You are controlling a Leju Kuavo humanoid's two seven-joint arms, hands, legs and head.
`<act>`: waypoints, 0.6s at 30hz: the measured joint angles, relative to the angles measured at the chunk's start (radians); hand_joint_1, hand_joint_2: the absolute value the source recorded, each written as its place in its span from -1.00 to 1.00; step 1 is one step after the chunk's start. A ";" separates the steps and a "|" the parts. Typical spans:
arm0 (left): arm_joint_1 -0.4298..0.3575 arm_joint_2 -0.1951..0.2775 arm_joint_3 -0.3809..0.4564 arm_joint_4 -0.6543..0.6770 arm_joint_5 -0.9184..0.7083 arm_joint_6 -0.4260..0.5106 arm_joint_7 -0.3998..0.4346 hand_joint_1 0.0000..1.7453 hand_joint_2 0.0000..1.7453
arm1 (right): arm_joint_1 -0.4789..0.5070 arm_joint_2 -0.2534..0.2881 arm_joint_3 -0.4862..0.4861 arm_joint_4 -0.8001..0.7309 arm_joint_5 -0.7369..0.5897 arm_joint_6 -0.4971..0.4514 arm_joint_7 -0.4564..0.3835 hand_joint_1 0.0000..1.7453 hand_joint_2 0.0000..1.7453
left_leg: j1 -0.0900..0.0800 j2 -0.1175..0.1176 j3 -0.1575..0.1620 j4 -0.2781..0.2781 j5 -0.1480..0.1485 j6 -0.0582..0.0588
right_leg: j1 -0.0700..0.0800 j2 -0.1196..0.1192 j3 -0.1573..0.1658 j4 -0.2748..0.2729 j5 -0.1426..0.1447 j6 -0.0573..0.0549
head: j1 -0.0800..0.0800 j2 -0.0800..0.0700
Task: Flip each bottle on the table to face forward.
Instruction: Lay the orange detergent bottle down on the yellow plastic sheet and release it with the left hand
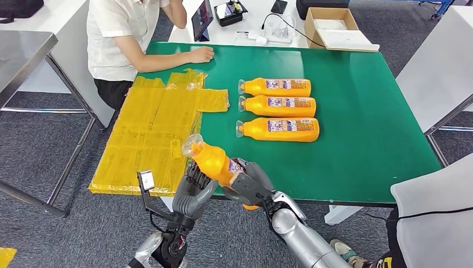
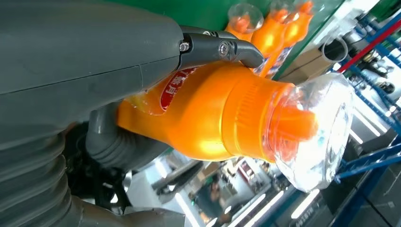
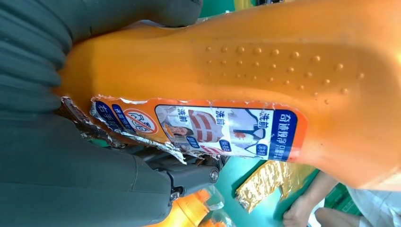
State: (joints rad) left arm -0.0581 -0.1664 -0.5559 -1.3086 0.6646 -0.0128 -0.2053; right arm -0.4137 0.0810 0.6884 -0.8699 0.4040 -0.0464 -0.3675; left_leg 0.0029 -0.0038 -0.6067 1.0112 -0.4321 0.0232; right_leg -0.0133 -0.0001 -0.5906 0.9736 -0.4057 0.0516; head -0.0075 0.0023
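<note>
Here both hands, left hand (image 1: 192, 192) and right hand (image 1: 249, 185), hold the orange bottle (image 1: 211, 159) above the desk (image 1: 357, 111) near edge; roll it slowly, label up, then lay it beside the three bottles (image 1: 279, 106).

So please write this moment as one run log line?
held: orange bottle | left hand: supporting | right hand: gripping | lying on green table: three bottles

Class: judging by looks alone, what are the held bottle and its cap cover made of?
Held bottle: probably glossy orange plastic, given its smooth sheen and moulded raised dots. Cap cover: apparently clear, stiff plastic, see-through and cup-shaped, with the orange cap visible inside.
</note>
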 joint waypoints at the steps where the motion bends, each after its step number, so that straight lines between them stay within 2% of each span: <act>1: 0.001 0.000 0.001 0.001 0.005 -0.008 0.002 -1.00 1.00 | 0.000 -0.002 0.002 0.000 0.004 -0.007 0.000 1.00 1.00 | 0.000 0.000 0.000 0.000 0.000 0.000 | 0.000 0.000 0.000 0.000 0.000 0.000 | 0.000 0.000; 18: 0.002 0.000 0.002 0.002 0.015 -0.020 0.003 -1.00 1.00 | 0.000 -0.008 0.013 0.000 0.012 -0.020 0.003 1.00 1.00 | 0.000 0.000 0.000 0.000 0.000 0.000 | 0.000 0.000 0.000 0.000 0.000 0.000 | 0.000 0.000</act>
State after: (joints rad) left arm -0.0558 -0.1663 -0.5543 -1.3067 0.6798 -0.0326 -0.2026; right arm -0.4136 0.0725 0.7014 -0.8694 0.4158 -0.0664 -0.3647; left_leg 0.0028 -0.0039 -0.6070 1.0112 -0.4321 0.0232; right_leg -0.0134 -0.0001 -0.5907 0.9736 -0.4057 0.0517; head -0.0076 0.0023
